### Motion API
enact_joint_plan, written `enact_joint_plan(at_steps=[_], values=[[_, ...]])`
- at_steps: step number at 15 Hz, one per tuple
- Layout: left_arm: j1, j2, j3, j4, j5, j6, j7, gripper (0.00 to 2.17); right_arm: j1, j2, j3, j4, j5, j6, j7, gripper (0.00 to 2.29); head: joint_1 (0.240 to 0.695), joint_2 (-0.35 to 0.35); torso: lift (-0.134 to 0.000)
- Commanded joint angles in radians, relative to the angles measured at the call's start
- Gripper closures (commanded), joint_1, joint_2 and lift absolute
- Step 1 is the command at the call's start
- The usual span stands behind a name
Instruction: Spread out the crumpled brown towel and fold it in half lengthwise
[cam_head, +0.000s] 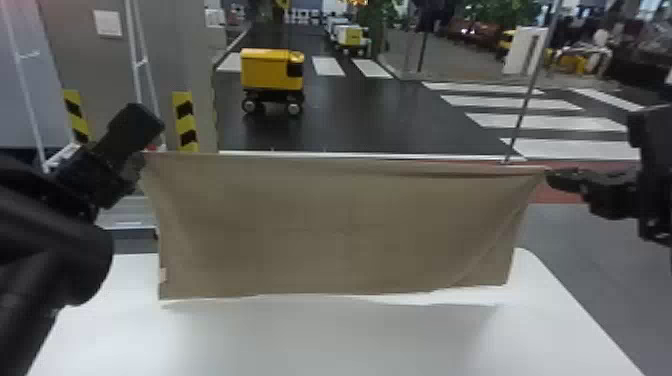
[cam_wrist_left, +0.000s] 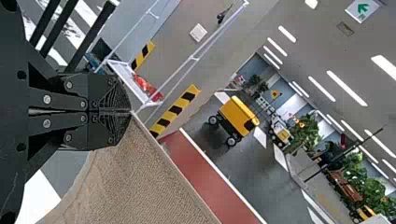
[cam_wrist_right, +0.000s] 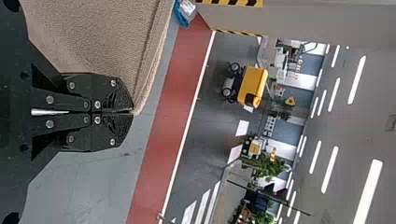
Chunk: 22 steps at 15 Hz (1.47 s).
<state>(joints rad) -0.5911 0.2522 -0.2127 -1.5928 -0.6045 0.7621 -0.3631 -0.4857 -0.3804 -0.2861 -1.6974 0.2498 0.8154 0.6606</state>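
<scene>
We hold the brown towel (cam_head: 340, 225) spread above the white counter (cam_head: 320, 345), left tool (cam_head: 141, 161) and right tool (cam_head: 550, 175) each pinching a top corner.

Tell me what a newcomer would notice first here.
The brown towel would probably catch the eye first, stretched over the white table between the left tool and the right tool. Next comes the yellow wheeled vehicle on the dark floor beyond.
</scene>
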Motion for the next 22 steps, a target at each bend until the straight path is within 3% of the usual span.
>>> enact_joint_plan(at_steps=[1, 4, 7, 9, 11, 12, 13, 16, 19, 22], values=[[-0.056, -0.016, -0.005, 0.053, -0.001, -0.017, 0.003, 1.88, -0.065, -0.018, 0.007, 0.05, -0.004, -0.006, -0.01, 1.31, 0.392, -0.127, -0.123], [-0.055, -0.014, -0.005, 0.037, 0.0, -0.014, 0.004, 1.88, -0.067, -0.031, 0.013, 0.047, -0.018, -0.003, -0.01, 1.31, 0.351, -0.139, -0.123], [0.105, 0.013, 0.041, -0.125, -0.001, 0.001, -0.002, 1.88, 0.108, -0.041, -0.028, -0.073, -0.063, 0.003, -0.004, 1.31, 0.347, -0.14, -0.123], [0.33, 0.055, 0.121, -0.312, -0.008, -0.005, -0.005, 1.88, 0.322, -0.037, -0.097, -0.231, -0.106, 0.003, 0.002, 1.31, 0.393, -0.137, -0.123], [0.563, 0.084, 0.213, -0.457, -0.008, -0.03, -0.003, 1.88, 0.555, 0.002, -0.192, -0.387, -0.178, -0.074, 0.004, 1.31, 0.459, -0.128, -0.123], [0.645, 0.087, 0.248, -0.497, -0.006, -0.057, 0.0, 1.88, 0.639, 0.017, -0.219, -0.43, -0.193, -0.126, 0.007, 1.31, 0.502, -0.12, -0.123], [0.752, 0.088, 0.306, -0.544, 0.003, -0.122, 0.003, 1.88, 0.727, 0.035, -0.248, -0.476, -0.205, -0.166, 0.008, 1.31, 0.58, -0.099, -0.123], [1.028, 0.091, 0.426, -0.644, 0.014, -0.3, 0.013, 1.88, 0.927, 0.09, -0.298, -0.542, -0.23, -0.331, 0.025, 1.31, 0.678, -0.07, -0.123], [1.189, 0.111, 0.504, -0.678, 0.009, -0.401, -0.02, 1.88, 1.012, 0.124, -0.303, -0.542, -0.228, -0.433, 0.08, 1.31, 0.695, -0.043, -0.123], [1.24, 0.122, 0.523, -0.687, -0.026, -0.41, -0.112, 1.88, 1.038, 0.126, -0.297, -0.522, -0.204, -0.442, 0.122, 1.31, 0.695, -0.021, -0.123]])
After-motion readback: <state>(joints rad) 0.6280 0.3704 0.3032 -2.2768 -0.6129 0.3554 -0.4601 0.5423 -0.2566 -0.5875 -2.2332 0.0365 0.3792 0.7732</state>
